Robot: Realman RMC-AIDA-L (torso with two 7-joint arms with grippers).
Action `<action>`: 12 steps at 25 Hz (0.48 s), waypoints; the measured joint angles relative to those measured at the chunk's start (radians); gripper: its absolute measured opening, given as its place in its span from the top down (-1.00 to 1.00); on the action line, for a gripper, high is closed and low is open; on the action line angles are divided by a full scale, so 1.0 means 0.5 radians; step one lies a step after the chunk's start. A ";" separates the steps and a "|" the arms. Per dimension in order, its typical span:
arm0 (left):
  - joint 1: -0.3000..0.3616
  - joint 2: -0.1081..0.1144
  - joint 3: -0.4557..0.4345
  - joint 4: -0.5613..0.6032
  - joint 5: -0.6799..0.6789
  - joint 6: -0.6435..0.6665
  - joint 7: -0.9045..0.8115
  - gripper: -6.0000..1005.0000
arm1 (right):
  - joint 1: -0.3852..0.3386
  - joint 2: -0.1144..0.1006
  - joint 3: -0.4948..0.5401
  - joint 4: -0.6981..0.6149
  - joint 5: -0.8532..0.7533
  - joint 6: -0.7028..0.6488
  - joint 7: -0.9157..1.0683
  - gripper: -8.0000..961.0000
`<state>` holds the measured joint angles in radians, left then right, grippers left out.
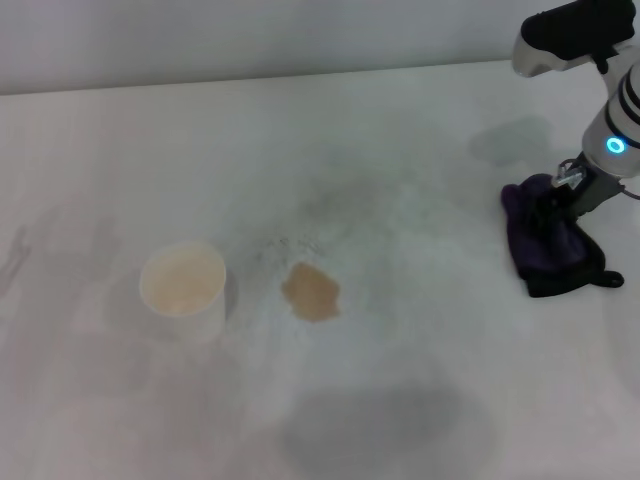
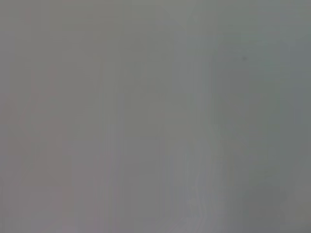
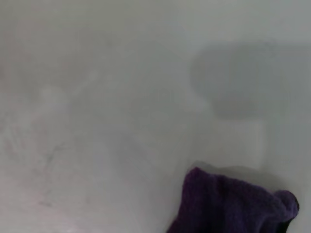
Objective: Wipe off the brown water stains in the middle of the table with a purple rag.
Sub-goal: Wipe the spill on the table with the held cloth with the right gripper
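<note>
At the counter's point(image 1: 400, 130) right, the right gripper point(image 1: 556, 200) met the purple rag point(image 1: 545, 245); fingers closing; brown water stains point(image 1: 311, 292) sat mid-counter.

The desk point(image 1: 420, 130) is a plain pale white-grey, marked with faint grey speckled smudges near its middle and soft darker grey shadow patches at about six o'clock and two o'clock. The stain point(image 1: 311, 292) is a light tan-brown blotch, a little deeper brown at its edges. At nine o'clock from it the cup point(image 1: 182, 281) is cream-white with a pale beige inside. The rag point(image 1: 545, 240) at three o'clock is dark purple — black along its lower edge and loop. The right arm point(image 1: 612, 120) is white and black, with a glowing cyan-blue ring — its pincer point(image 1: 566, 188) dark grey and metallic.
</note>
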<state>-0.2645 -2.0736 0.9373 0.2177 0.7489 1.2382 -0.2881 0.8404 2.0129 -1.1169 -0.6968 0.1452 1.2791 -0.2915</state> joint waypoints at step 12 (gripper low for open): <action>0.001 -0.003 -0.009 0.000 -0.014 -0.046 0.003 -0.75 | 0.040 0.010 -0.124 -0.026 0.121 0.036 -0.013 0.66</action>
<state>-0.2638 -2.0749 0.9328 0.2178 0.7419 1.2151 -0.2868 0.8603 2.0181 -1.1788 -0.7099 0.2055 1.2972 -0.2978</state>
